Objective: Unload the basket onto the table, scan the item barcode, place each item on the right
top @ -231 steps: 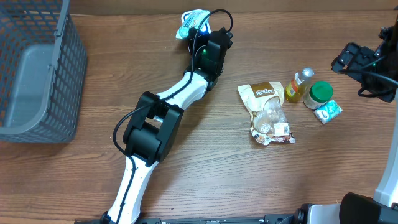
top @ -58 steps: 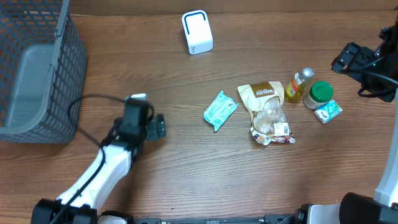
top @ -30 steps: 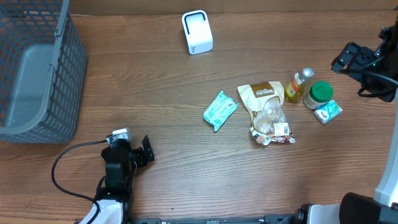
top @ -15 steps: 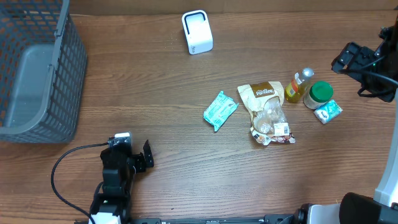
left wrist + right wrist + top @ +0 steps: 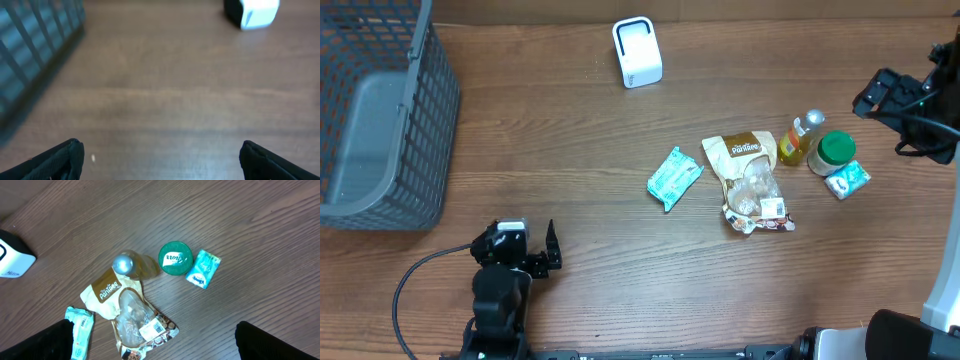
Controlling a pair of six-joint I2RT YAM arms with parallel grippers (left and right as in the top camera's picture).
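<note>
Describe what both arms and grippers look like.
Left gripper: black, blocky, two dark fingers, a small white patch on top, a thin black cable looping behind. Right gripper: black too, with black cables; a white arm link lower down.

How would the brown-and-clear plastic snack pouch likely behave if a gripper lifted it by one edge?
Probably floppy: the brown-and-clear plastic snack pouch lies crumpled and flat. Its glossy film may slip in a grip. Loose contents showing through the clear window could shift and sag.
</note>
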